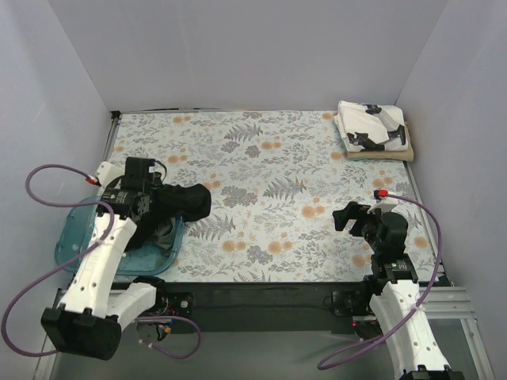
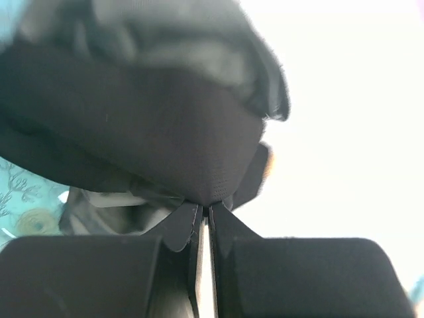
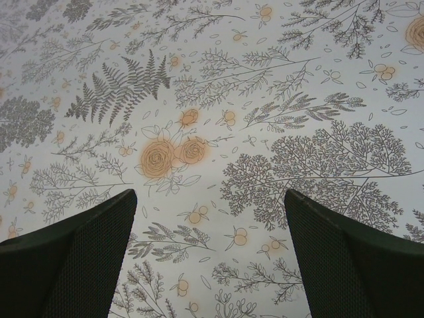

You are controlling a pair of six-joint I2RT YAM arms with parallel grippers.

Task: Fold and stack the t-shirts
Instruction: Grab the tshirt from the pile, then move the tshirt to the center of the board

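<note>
A plain black t-shirt (image 1: 181, 203) hangs out of the blue tub, one end draped onto the table. My left gripper (image 1: 145, 204) is shut on it; in the left wrist view the black t-shirt (image 2: 165, 126) bunches above the pinched fingertips (image 2: 205, 211). A dark grey-green t-shirt (image 1: 164, 234) lies in the tub below. At the back right a folded white t-shirt with black print (image 1: 371, 125) rests on a folded tan t-shirt (image 1: 380, 154). My right gripper (image 1: 354, 215) hovers open over the floral cloth (image 3: 218, 132), its fingers (image 3: 86, 258) wide apart with nothing between them.
The translucent blue plastic tub (image 1: 75, 233) sits at the table's left front edge. White walls enclose the table on three sides. The floral tablecloth (image 1: 269, 182) covers the middle. Purple cables loop off both arms.
</note>
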